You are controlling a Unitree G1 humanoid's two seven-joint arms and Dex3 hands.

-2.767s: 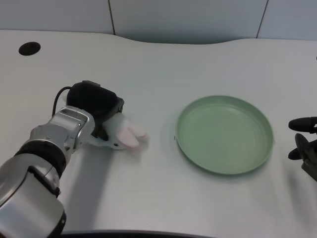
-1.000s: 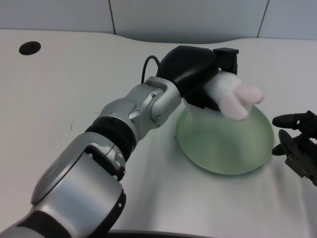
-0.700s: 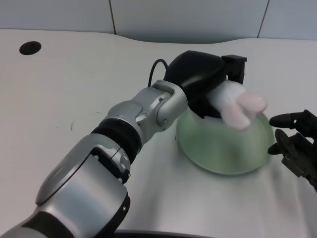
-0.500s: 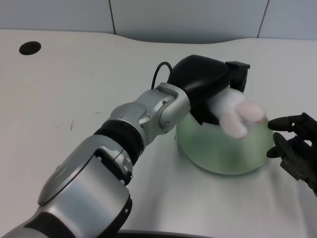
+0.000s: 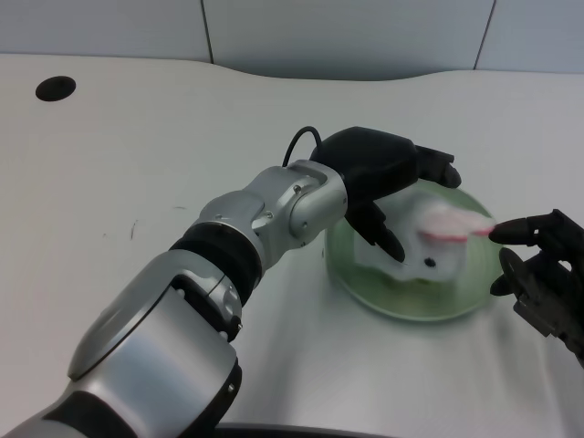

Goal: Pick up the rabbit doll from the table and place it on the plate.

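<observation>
A soft white rabbit doll (image 5: 422, 246) with pink-lined ears is dropping onto the round, shallow green plate (image 5: 365, 285), its plush body blurred by motion and a small dark eye showing on its near side. The doll's long axis runs roughly left to right across the picture, the body toward the plate's middle and the ears pointing right toward the far rim, where their pink tips reach out just beside the fingertips of the right hand (image 5: 540, 274). The left hand (image 5: 388, 178), glossy black and rounded at the back, hovers over the plate's left half with its fingers spread apart and holding nothing: some fingers stretch over the doll's top, another points down in front of its near-left side, and whether any of them touch the plush cannot be told. Behind the hand a thin black cable (image 5: 298, 143) loops up from the wrist, and the brushed silver forearm (image 5: 265, 214) with black ringed joints slants down to the picture's lower left, covering the plate's left edge. The plate sits on a white table (image 5: 182, 109) with a finely textured surface, a dark round hole (image 5: 55, 88) near its far left corner and grey wall panels (image 5: 347, 32) beyond its curved back edge
</observation>
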